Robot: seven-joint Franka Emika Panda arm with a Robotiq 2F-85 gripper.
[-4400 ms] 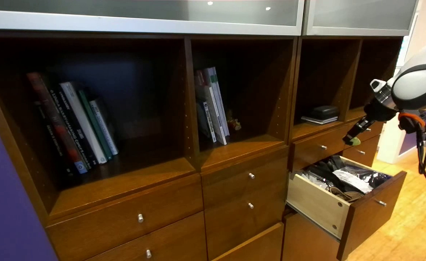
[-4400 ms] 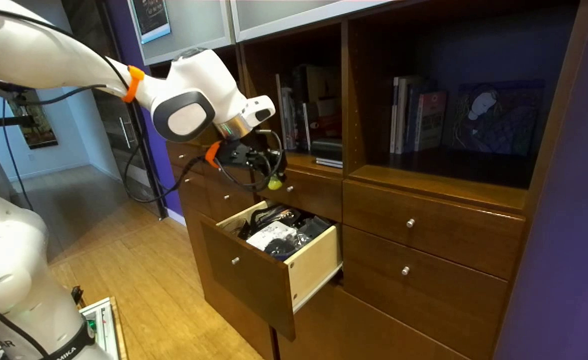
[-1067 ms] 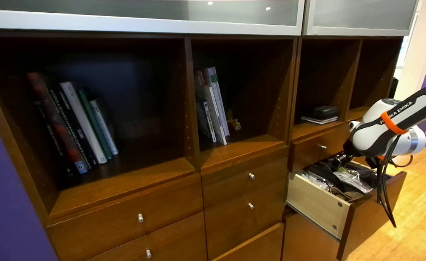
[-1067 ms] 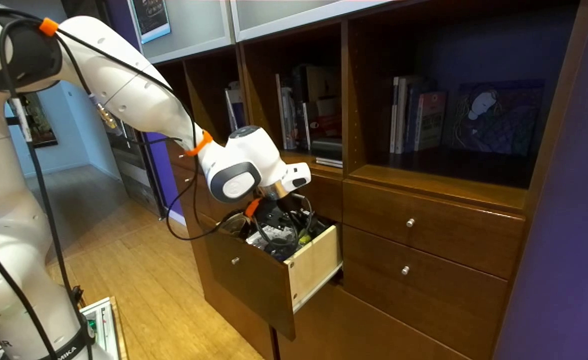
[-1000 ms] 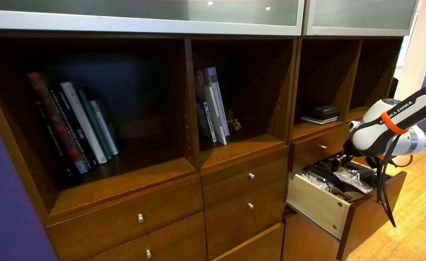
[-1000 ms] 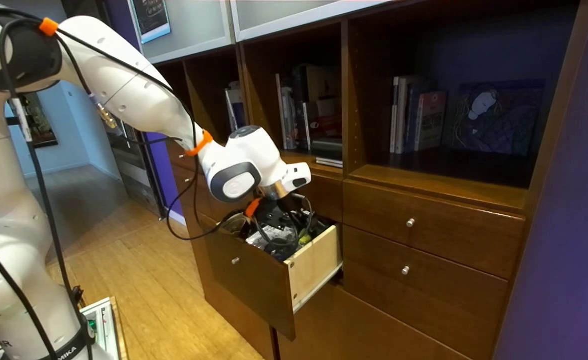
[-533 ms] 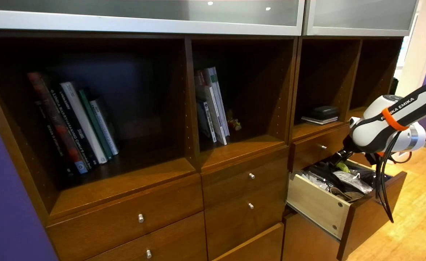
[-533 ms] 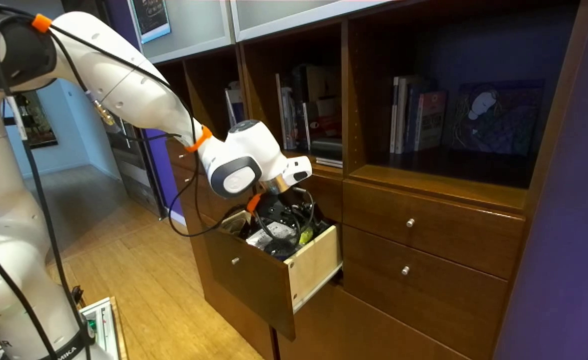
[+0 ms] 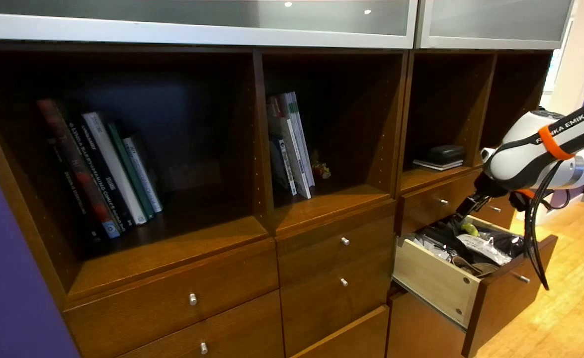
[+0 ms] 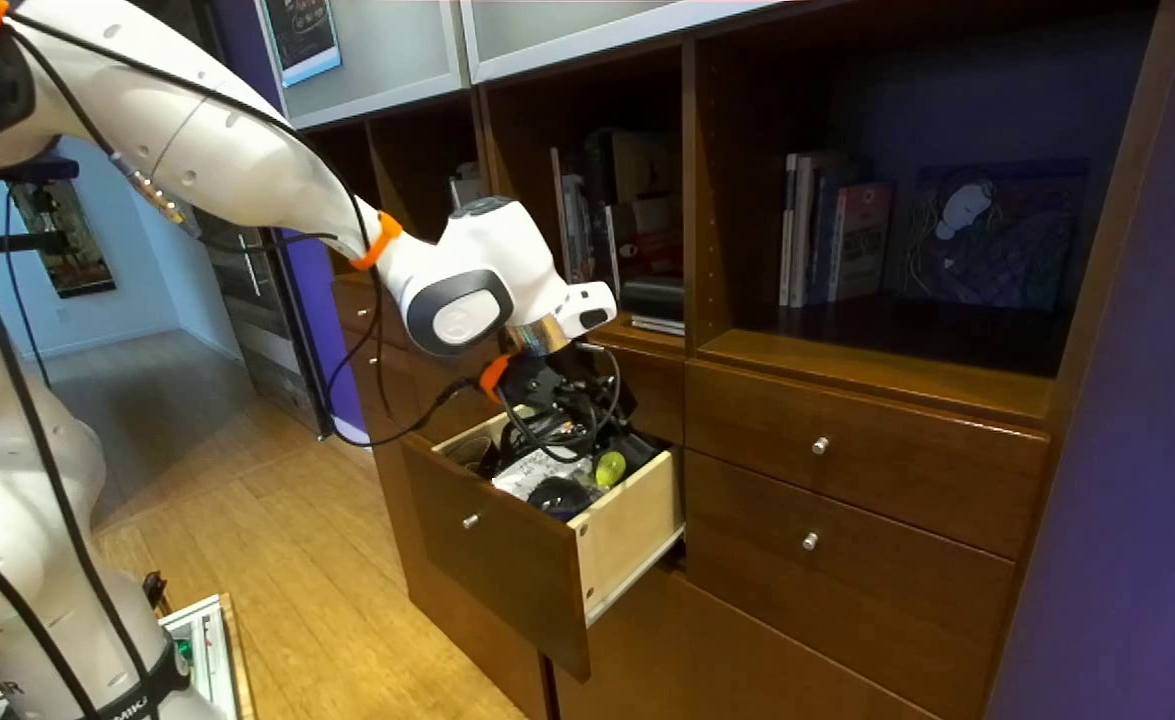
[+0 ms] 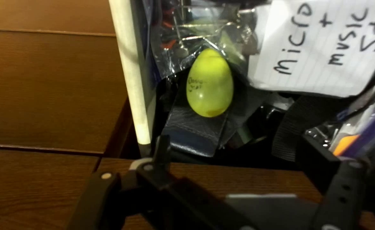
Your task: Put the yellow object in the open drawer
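Observation:
The yellow object (image 11: 210, 83), a translucent yellow-green egg with small writing on it, lies in the open drawer (image 11: 133, 80) on a dark leathery item and clear plastic. It also shows in both exterior views, as a small bright spot (image 9: 469, 228) and beside the pale side wall (image 10: 632, 530). My gripper (image 11: 238, 147) stands open, its fingers wide apart with nothing between them. In the wrist view the egg sits beyond the fingertips, apart from them. An exterior view has the gripper (image 9: 457, 222) low over the drawer's back part, close beside the egg.
Within the drawer are a paper label (image 11: 318, 48) with handwriting, plastic bags and black straps. Closed drawer fronts (image 9: 438, 201) rise just behind the gripper. A loop of cable (image 9: 535, 238) hangs from the arm by the drawer's front panel (image 9: 510, 293).
Earlier the gripper held the egg above the drawer, then lowered it inside. Over the last second the jaws have opened, letting it go, and the arm has risen somewhat. The egg stays in the drawer.

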